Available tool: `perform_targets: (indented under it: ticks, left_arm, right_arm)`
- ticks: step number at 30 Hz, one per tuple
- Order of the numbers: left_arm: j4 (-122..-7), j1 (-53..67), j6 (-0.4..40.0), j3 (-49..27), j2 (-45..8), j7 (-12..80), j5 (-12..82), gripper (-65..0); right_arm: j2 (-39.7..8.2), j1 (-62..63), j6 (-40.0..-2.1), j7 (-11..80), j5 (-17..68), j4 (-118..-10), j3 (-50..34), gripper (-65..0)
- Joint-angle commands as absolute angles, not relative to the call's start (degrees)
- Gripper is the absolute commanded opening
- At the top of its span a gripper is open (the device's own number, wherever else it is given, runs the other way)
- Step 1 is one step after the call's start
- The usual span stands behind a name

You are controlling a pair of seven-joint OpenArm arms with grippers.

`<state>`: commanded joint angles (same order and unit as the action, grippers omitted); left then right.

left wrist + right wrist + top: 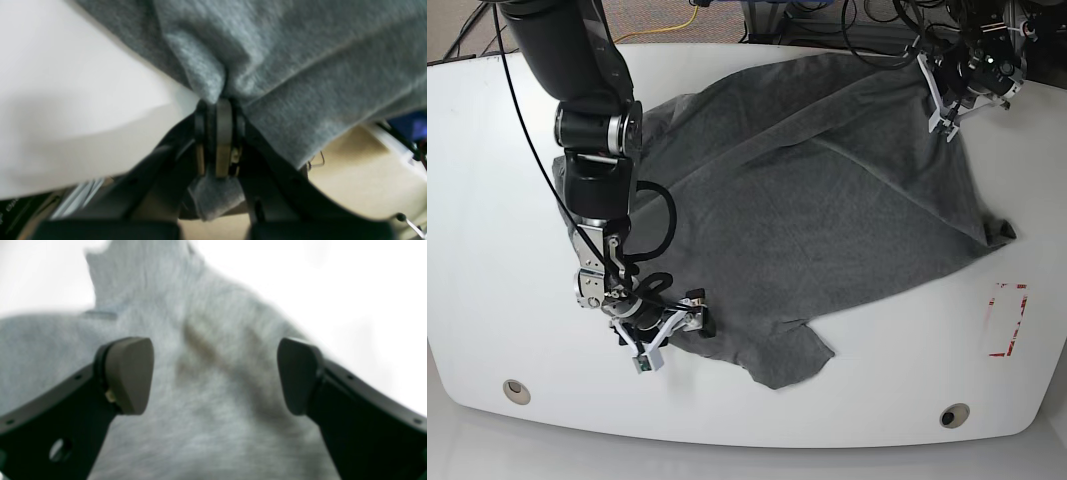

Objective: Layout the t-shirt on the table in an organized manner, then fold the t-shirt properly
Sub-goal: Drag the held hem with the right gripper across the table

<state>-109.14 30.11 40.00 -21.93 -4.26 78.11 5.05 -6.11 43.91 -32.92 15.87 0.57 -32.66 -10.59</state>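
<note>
The left gripper has its fingers pressed together on a pinched fold of the t-shirt, with a scrap of grey cloth poking out behind the pads. In the base view this grip sits at the shirt's far corner, near the table's far edge. The right gripper has its 2 fingers spread wide, holding nothing, with cloth lying below them; it is at the shirt's near corner. The shirt lies spread but wrinkled across the middle of the table, beside the red tape rectangle and above 2 grommet holes.
</note>
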Motion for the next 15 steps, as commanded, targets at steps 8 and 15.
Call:
perform_targets:
  ticks: [8,15]
  left_arm:
    - [-109.4,35.6,40.0,-24.6,-4.2,78.1,5.1,-65.0]
    - [-110.3,36.8,40.0,-28.2,-5.9,78.1,5.1,-64.4]
  right_arm:
    - [-9.0,45.3,-32.9,13.6,0.6,-28.4,-10.6,-9.4]
    - [-9.5,43.4,-33.0,13.8,0.6,-28.5,-10.6,-9.4]
